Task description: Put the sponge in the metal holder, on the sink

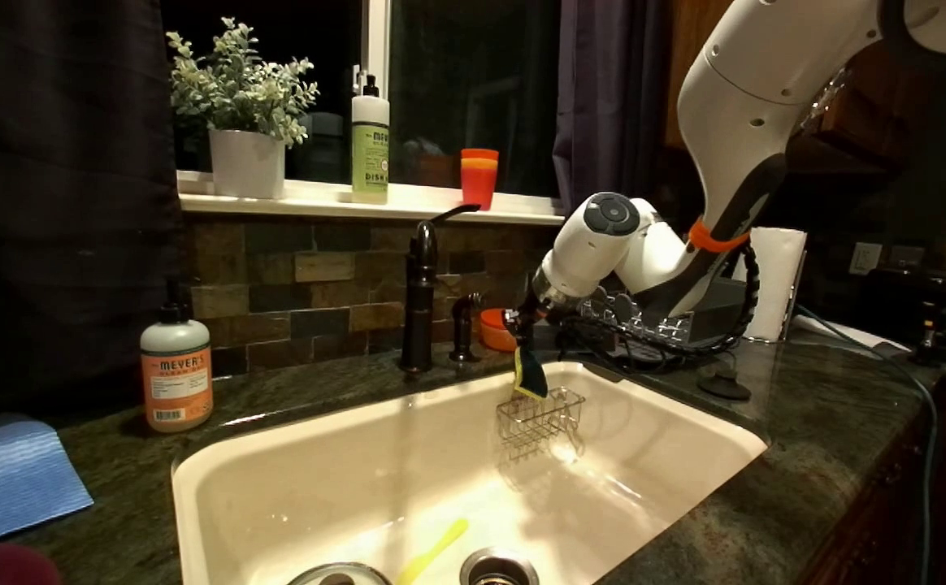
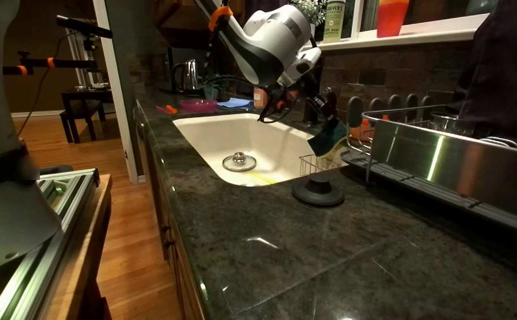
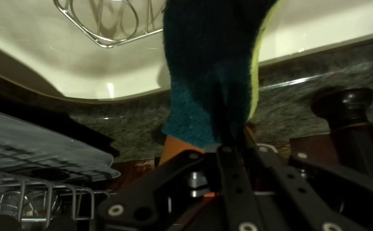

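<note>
The sponge, dark teal with a yellow side, shows in both exterior views and in the wrist view. My gripper is shut on its upper end, and the sponge hangs tilted downward. The fingers also show in the wrist view. The metal holder, a wire basket, sits against the far wall of the cream sink. The sponge's lower end is at the holder's top edge in the exterior views; I cannot tell if they touch. In the wrist view part of the holder is hidden behind the sponge.
A dark faucet and sprayer stand behind the sink, with an orange container near the gripper. A metal dish rack and black round base stand beside the sink. A glass lid lies in the sink.
</note>
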Available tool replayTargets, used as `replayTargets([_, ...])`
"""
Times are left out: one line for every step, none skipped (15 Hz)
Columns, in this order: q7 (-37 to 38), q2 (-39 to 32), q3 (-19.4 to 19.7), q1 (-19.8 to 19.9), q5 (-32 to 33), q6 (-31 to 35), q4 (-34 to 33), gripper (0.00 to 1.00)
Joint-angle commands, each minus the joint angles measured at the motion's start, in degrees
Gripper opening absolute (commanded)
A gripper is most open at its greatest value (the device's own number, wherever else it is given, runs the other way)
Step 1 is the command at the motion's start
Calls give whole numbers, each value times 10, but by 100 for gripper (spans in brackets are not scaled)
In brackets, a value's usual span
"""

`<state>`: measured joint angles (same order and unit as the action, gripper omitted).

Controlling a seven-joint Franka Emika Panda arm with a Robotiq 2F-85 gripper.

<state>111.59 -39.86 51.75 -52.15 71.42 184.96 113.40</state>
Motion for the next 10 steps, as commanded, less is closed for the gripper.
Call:
replayTargets([65, -62, 41, -35, 3, 26, -24, 37])
replayTargets([75, -66, 47, -44, 3, 27, -23, 46])
replayTargets([86, -73, 56, -53, 3, 30, -24, 53])
replayTargets([98, -78, 66, -65, 4, 33, -23, 61])
replayTargets([108, -77, 74, -76, 4, 36, -17, 68])
replayTargets([113, -73, 81, -88, 6, 38, -8, 77])
replayTargets([115, -68, 86, -98, 7, 40, 0, 83])
replayTargets([115, -59, 89, -106, 7, 40, 10, 90])
replayTargets([105, -36, 83, -111, 7, 29, 33, 98])
replayTargets([96, -18, 79, -115, 8, 15, 52, 100])
